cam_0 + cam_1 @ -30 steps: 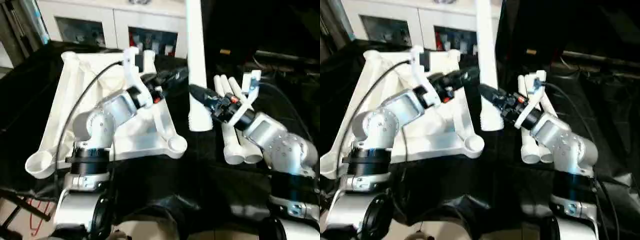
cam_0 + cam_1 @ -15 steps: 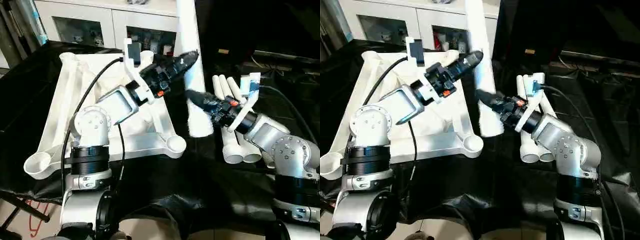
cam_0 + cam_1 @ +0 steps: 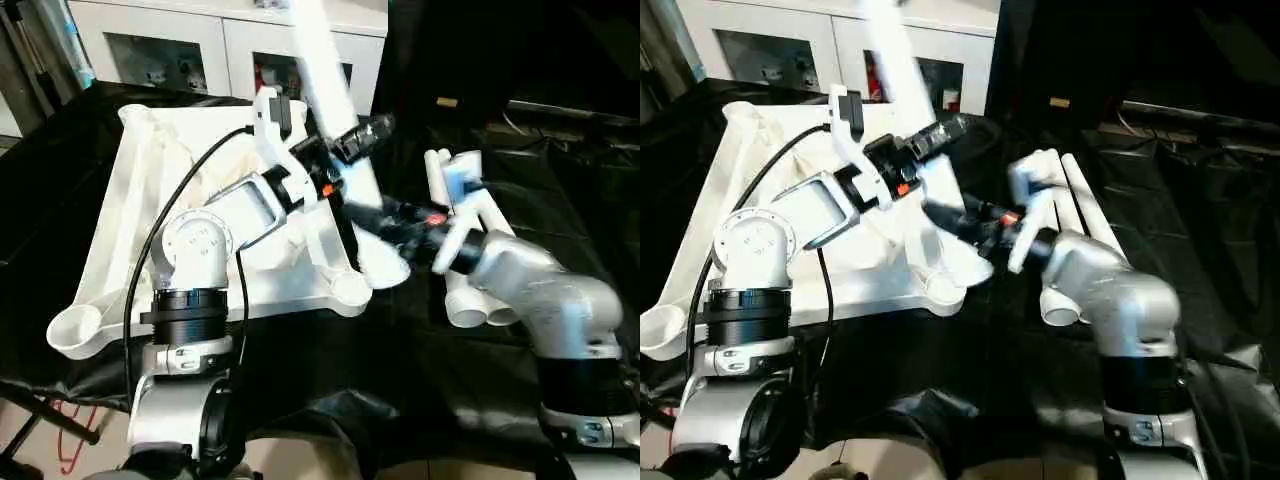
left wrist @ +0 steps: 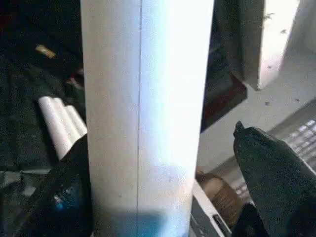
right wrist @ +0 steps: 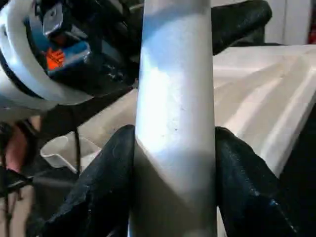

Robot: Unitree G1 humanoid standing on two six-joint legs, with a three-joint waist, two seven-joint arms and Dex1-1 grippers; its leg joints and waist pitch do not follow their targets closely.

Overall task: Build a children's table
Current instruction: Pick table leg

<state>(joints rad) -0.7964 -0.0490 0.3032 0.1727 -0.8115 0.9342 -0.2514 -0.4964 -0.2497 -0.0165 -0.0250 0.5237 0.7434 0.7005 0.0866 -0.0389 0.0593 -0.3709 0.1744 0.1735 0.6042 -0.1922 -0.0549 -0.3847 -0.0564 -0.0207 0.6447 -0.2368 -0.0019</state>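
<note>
The white tabletop point(image 3: 130, 200) lies upside down on the left, ribs up, with a socket at its near right corner point(image 3: 350, 288). One long white leg point(image 3: 322, 60) slants from top centre down to its flared end point(image 3: 385, 268) just beside that socket. My right gripper point(image 3: 365, 215) is shut on the leg low down; both fingers point(image 5: 106, 182) press its sides. My left gripper point(image 3: 362, 135) is open around the leg higher up, and a gap separates one finger point(image 4: 276, 168) from the tube point(image 4: 148, 98). More legs point(image 3: 470, 290) lie side by side on the right.
A white cabinet with glass doors point(image 3: 180, 50) stands behind the work. Black cloth point(image 3: 400, 380) covers the surface. A black cable point(image 3: 180, 200) loops from my left arm over the tabletop. Red cord point(image 3: 70, 440) lies on the floor at the near left.
The leg has tipped from upright to slanting, and its lower end swung left toward the tabletop's near right corner. My left gripper stayed where it was and opened around the leg.
</note>
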